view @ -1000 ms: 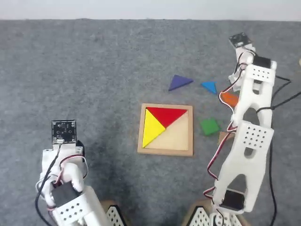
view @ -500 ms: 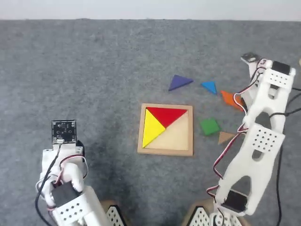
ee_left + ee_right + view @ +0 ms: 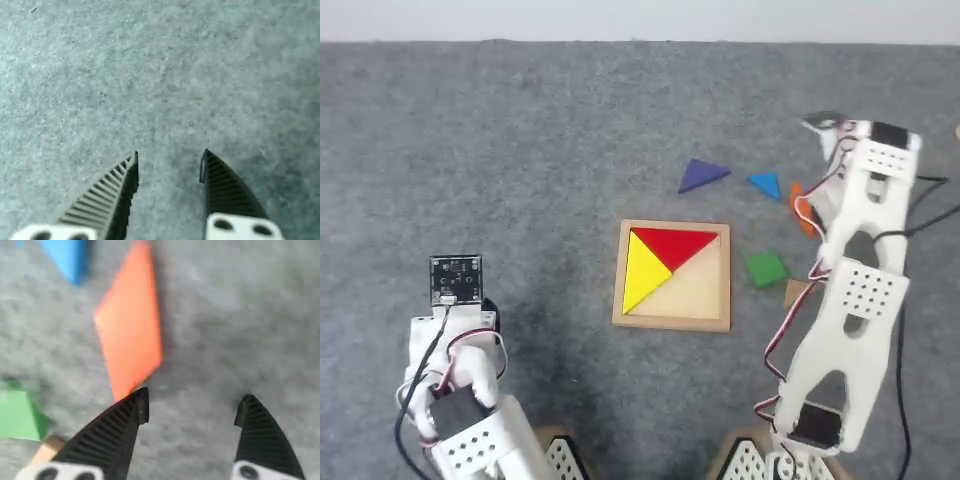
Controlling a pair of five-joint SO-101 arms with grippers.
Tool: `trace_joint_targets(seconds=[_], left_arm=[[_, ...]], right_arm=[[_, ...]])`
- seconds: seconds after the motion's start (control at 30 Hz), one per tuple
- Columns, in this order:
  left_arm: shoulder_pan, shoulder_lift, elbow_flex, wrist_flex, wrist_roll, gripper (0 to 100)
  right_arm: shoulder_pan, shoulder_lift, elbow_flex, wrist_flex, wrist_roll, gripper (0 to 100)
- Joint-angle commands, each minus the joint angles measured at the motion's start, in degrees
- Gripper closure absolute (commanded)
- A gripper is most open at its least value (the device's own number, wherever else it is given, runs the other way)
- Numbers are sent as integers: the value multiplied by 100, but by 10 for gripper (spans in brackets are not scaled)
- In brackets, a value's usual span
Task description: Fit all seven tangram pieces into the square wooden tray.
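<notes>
The square wooden tray (image 3: 720, 322) holds a red triangle (image 3: 672, 245) and a yellow triangle (image 3: 642, 270). Loose on the grey carpet lie a purple triangle (image 3: 702, 175), a blue triangle (image 3: 765, 184), a green square (image 3: 765, 268), and an orange parallelogram (image 3: 800, 210) and tan triangle (image 3: 794, 292), both partly under the right arm (image 3: 855, 290). My right gripper (image 3: 192, 410) is open low over the carpet, one fingertip (image 3: 137, 405) at the edge of the orange parallelogram (image 3: 130, 340). My left gripper (image 3: 170, 162) is open over bare carpet.
The left arm (image 3: 455, 380) stays folded at the lower left, far from the tray. In the right wrist view, the blue triangle (image 3: 67, 257), green square (image 3: 17, 415) and tan triangle (image 3: 42, 452) lie on the same side as the orange piece.
The right arm swung out to the right, then back left; its wrist is over the orange parallelogram again. The left arm and the other pieces stayed put, but the orange parallelogram has turned and shifted slightly left.
</notes>
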Motion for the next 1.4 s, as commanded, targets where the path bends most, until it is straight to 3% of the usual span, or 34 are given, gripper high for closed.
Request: trace_joint_targets(seconds=[0.0, 0.33, 0.73, 1.13, 1.37], left_arm=[[26, -79, -48, -79, 18, 807], [26, -79, -48, -88, 18, 807], [35, -79, -48, -97, 9, 807], [44, -79, -48, -105, 9, 807], [44, -79, -48, -105, 9, 807]], right_arm=[[180, -602, -659, 57, -79, 714], [207, -453, -1433, -48, -642, 714], [-866, -400, -2022, 620, 229, 714], [-875, -1640, 440, 558, 273, 714], [-998, -1578, 615, 189, 281, 714]])
